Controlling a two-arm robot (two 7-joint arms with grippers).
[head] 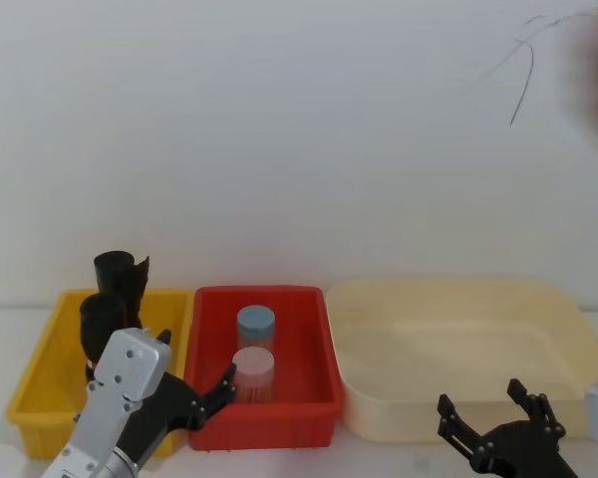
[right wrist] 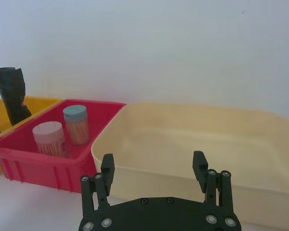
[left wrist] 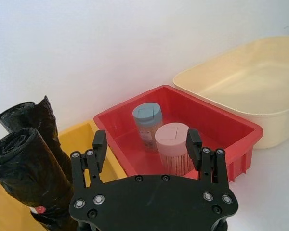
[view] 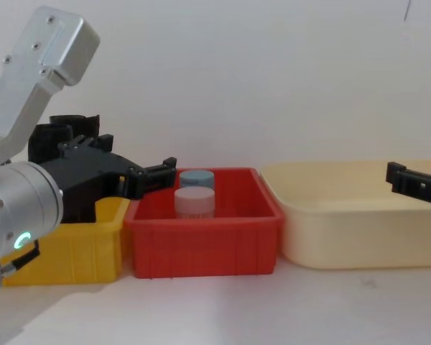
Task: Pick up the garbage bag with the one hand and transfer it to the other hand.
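Left end effector [left wrist: 146,139] hangs spread over white table [view: 273,309], near wall [view: 273,86].

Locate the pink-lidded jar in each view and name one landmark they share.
Head: pink-lidded jar, lower centre-left, in the red bin's near half.
Left wrist: in the bin, jar nearer the camera than the blue-lidded jar.
Right wrist: in the bin, jar beside the blue-lidded jar.
Chest: left of centre, rising above the bin's front wall.
Shared landmark: the red bin.
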